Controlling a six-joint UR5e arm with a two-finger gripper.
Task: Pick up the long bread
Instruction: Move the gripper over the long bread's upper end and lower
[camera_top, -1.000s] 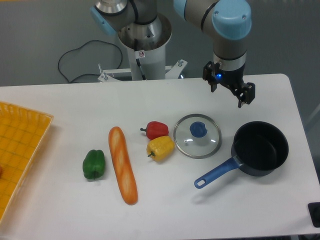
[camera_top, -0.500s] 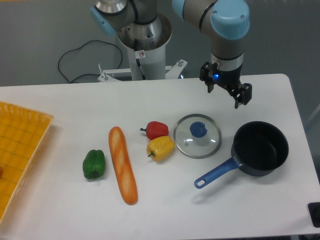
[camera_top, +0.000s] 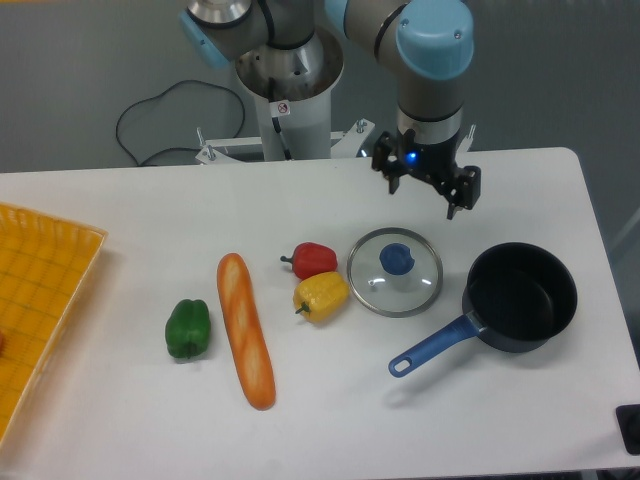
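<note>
The long bread (camera_top: 246, 331) lies flat on the bench (camera_top: 130, 215), running near-to-far between the green pepper (camera_top: 187, 328) and the yellow pepper (camera_top: 320, 296), touching neither. The claw (camera_top: 426, 186) hangs empty above the far side of the bench, beyond the pot lid (camera_top: 395, 271), fingers spread apart.

Step in hand: approach. Carry the claw across to the middle of the loaf, turn the fingers to close across its narrow width, and descend clear of both peppers.

Compared with one second ago, the claw has shifted left, toward the loaf. All objects are unmoved.
</note>
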